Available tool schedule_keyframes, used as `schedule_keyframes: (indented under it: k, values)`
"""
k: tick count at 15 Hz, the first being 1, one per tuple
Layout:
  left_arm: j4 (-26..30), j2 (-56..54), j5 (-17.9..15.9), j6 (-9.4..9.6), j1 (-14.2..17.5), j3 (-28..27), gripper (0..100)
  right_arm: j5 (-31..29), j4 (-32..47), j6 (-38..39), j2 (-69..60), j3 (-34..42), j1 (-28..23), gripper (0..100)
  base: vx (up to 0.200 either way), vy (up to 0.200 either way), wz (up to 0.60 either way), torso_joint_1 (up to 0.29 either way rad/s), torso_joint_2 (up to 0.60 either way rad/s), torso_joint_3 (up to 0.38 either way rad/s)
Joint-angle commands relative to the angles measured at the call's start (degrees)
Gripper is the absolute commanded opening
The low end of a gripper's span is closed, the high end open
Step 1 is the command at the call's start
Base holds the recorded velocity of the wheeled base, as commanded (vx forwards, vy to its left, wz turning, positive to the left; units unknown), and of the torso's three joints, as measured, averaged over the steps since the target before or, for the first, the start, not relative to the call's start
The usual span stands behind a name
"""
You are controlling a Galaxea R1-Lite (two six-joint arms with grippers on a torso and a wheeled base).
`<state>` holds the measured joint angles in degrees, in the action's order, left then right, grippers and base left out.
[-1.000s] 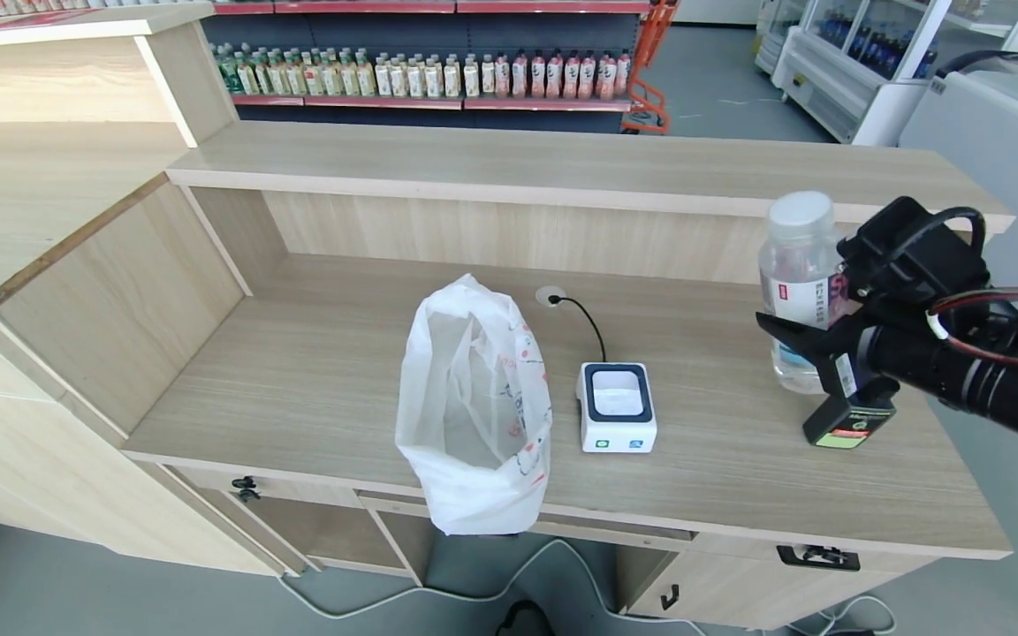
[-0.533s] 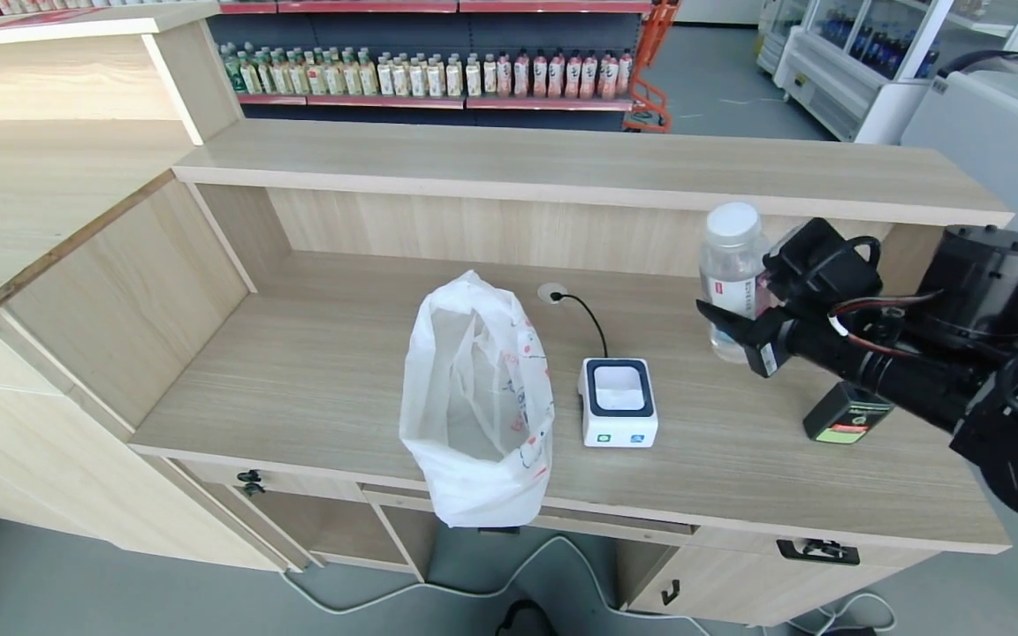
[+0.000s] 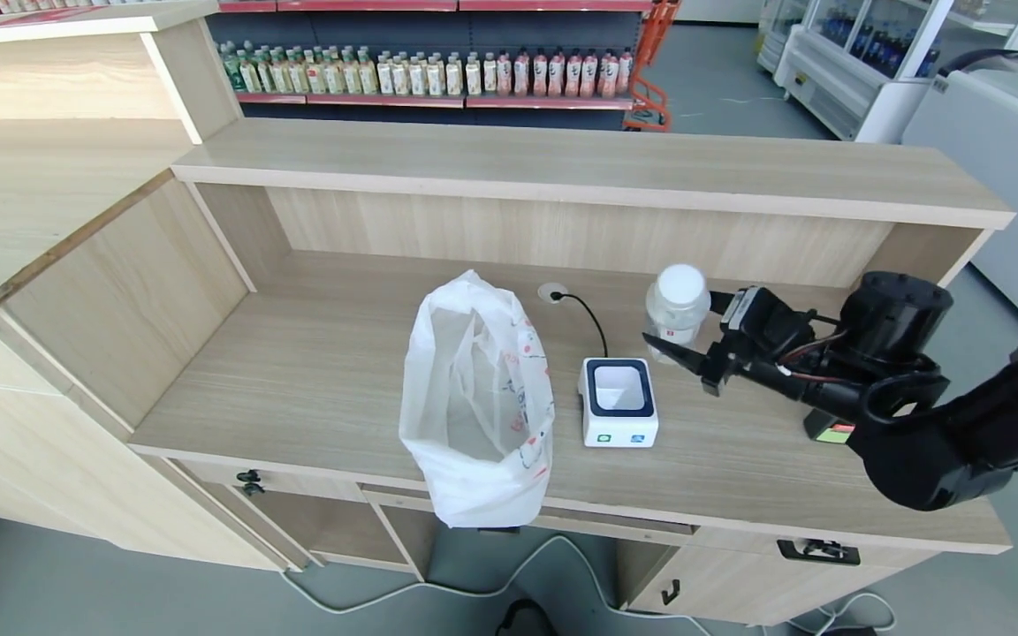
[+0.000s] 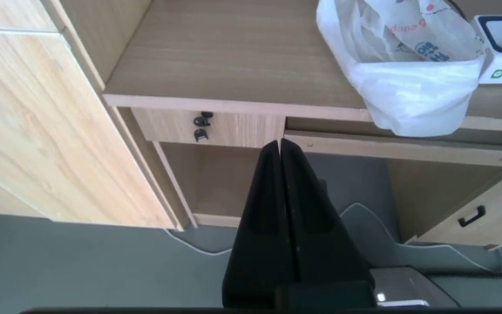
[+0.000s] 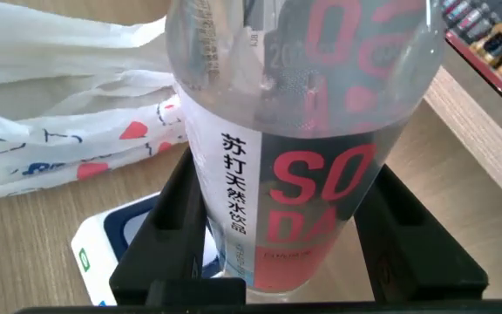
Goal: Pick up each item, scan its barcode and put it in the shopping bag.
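Note:
My right gripper (image 3: 684,346) is shut on a clear water bottle (image 3: 675,309) with a white cap, held upright just behind and to the right of the white barcode scanner (image 3: 618,403). In the right wrist view the bottle (image 5: 303,139) stands between the black fingers (image 5: 166,228), with the scanner (image 5: 125,249) below it. The white shopping bag (image 3: 476,402) stands open left of the scanner, hanging over the counter's front edge. A small dark box (image 3: 830,428) lies on the counter, partly hidden behind my right arm. My left gripper (image 4: 281,153) is shut, raised in front of the counter.
The wooden counter (image 3: 323,371) has a raised back ledge (image 3: 562,168) and a side wall on the left. The scanner's black cable (image 3: 587,318) runs to a hole in the counter. Drawers and cabinet doors (image 4: 207,131) sit under the counter's front edge.
My right arm has carried the bottle leftward and lower, from the counter's right end to a spot just behind the scanner. The dark box stays on the counter.

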<state>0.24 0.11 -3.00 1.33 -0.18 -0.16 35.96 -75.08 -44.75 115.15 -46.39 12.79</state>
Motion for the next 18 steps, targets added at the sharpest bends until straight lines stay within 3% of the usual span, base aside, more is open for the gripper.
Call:
schedule_keyframes:
  k: [1, 8, 18]
  values:
    - [0.02, -0.02, 0.01, -0.01, 0.01, -0.02, 0, 3.06, 0.02, -2.45, 4.55, -1.16, -1.63, 0, 0.0, 0.0, 0.0, 0.0, 0.0, 0.0]
    - [0.02, -0.02, 0.01, -0.01, 0.01, -0.02, 0, 7.81, -0.86, -5.7, 10.71, -8.63, -1.01, 0, 0.0, 0.0, 0.0, 0.0, 0.0, 0.0]
    - [0.02, -0.02, 0.01, -0.01, 0.01, -0.02, 0, 8.16, -3.14, -5.43, 16.24, -14.44, 1.1, 0, 0.0, 0.0, 0.0, 0.0, 0.0, 0.0]
